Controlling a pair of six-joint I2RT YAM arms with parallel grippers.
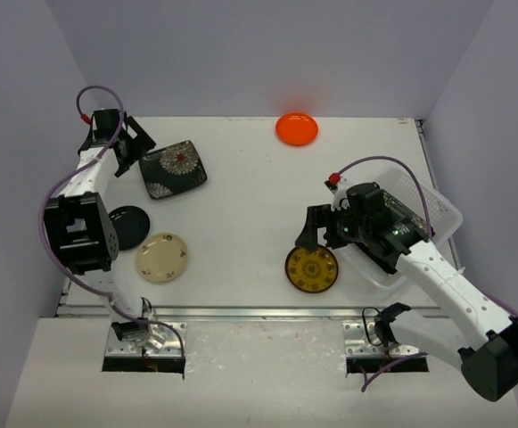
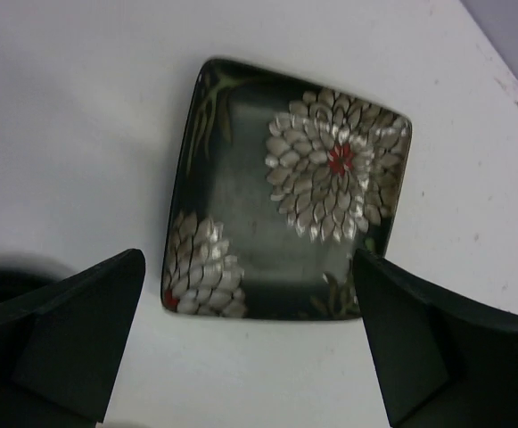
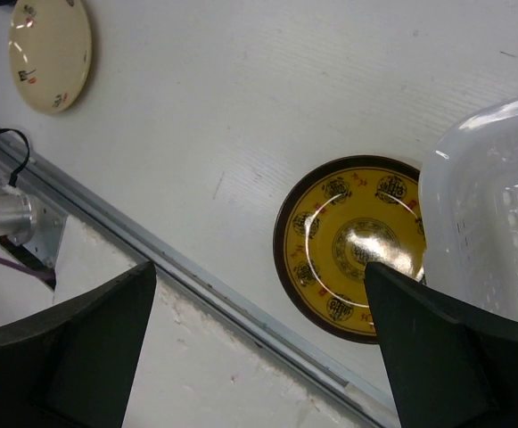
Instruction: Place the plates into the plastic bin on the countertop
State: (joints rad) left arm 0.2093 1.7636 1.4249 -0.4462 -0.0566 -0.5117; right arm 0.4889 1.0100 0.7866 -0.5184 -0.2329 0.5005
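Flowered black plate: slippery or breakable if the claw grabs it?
Probably stiff and slippery: the plate looks glazed, with a sheen. It lies flat on the countertop, so it likely slides rather than tips. Looks ceramic, so perhaps breakable.

Soft, even light from above fills the overhead view; the flat white surface (image 1: 241, 178) reads bright, with only faint, short shadows; the left wrist view is dimmer and slightly soft, a grey sheen dulling the square black plate with white flowers (image 2: 285, 192); the dark fingers (image 2: 71, 339) of the left pincer (image 2: 248, 267) are blurred; in the right wrist view a white glare spot marks the round yellow-patterned dark-rimmed plate (image 3: 352, 245); the clear whitish plastic bin (image 3: 490, 214) looks washed out.
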